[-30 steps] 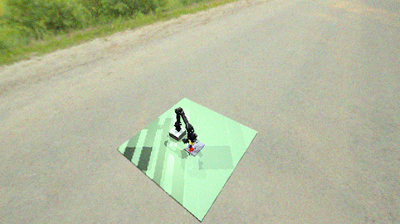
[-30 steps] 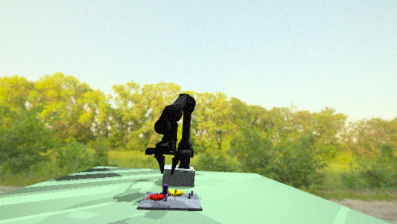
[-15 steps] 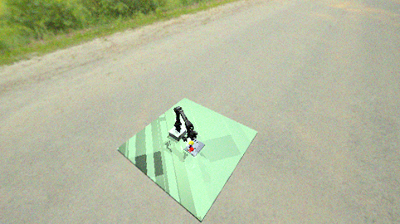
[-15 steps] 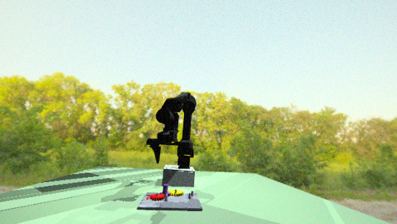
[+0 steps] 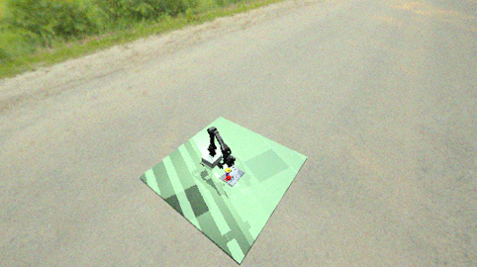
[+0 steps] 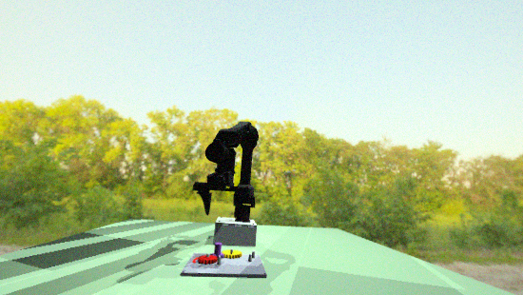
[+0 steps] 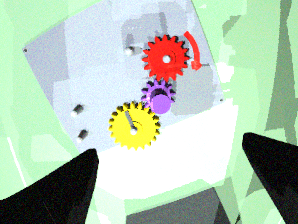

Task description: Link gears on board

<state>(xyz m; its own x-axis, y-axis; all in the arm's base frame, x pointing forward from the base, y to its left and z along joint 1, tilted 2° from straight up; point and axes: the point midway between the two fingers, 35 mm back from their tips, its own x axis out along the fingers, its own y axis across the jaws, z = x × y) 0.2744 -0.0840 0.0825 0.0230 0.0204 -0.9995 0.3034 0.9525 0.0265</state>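
The grey board [image 6: 228, 275] [image 7: 55, 67] holds the red gear [image 6: 206, 260] [image 7: 159, 50] and the yellow gear [image 6: 232, 254] [image 7: 145, 120] with its black stripe. A small purple gear with a tall knob [image 6: 218, 248] [image 7: 161, 104] sits between them; in the wrist view its teeth meet or overlap the edges of both. It looks low on the board, but its underside is hidden. One bare peg [image 7: 130, 50] stands beside the red gear, and two pegs [image 7: 77, 110] [image 7: 82, 135] stand left of the yellow one. My gripper [image 6: 225, 211] [image 7: 172, 148] is open and empty, high above the board.
The red arrow [image 7: 195, 47] curves beside the red gear. The arm's pale base box [image 6: 235, 233] [image 5: 210, 161] stands behind the board on the green table [image 5: 276, 166]. No other loose gear can be made out in these views.
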